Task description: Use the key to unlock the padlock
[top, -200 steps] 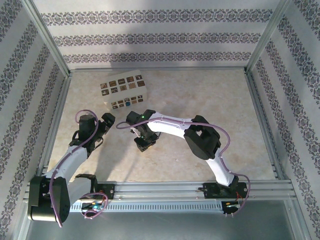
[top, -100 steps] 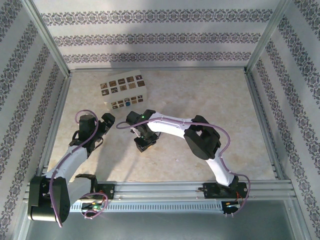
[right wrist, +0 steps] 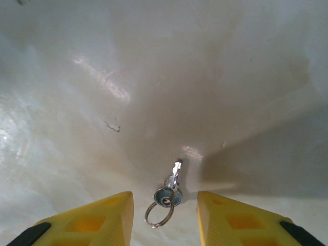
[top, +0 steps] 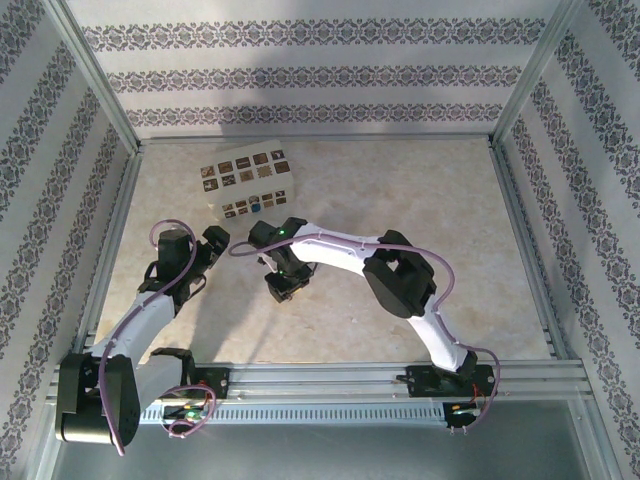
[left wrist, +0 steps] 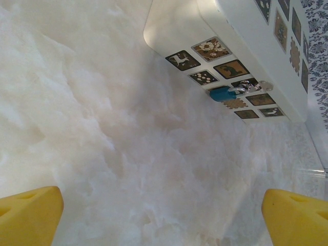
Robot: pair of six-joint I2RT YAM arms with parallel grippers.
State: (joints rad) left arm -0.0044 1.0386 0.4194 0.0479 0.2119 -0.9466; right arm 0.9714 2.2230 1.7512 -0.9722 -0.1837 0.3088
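key (right wrist: 172,188), thin silver with a round wire ring, lies on glossy tabletop (right wrist: 154,77) between my right gripper's (right wrist: 165,205) parted fingers (right wrist: 97,220); left gripper (left wrist: 164,220) gapes wide, blue padlock (left wrist: 224,94) ahead against the picture-tiled box (left wrist: 174,25).

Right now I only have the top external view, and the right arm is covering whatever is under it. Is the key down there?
Observer: Yes. In the right wrist view the key, on its ring, lies on the table between the right gripper's open fingers, touching neither.
Operator: Where is the padlock?
Observer: The left wrist view shows a blue padlock against the side of the patterned box.
Operator: Is the left gripper holding anything?
Observer: No. The left gripper is open over bare table, short of the box.
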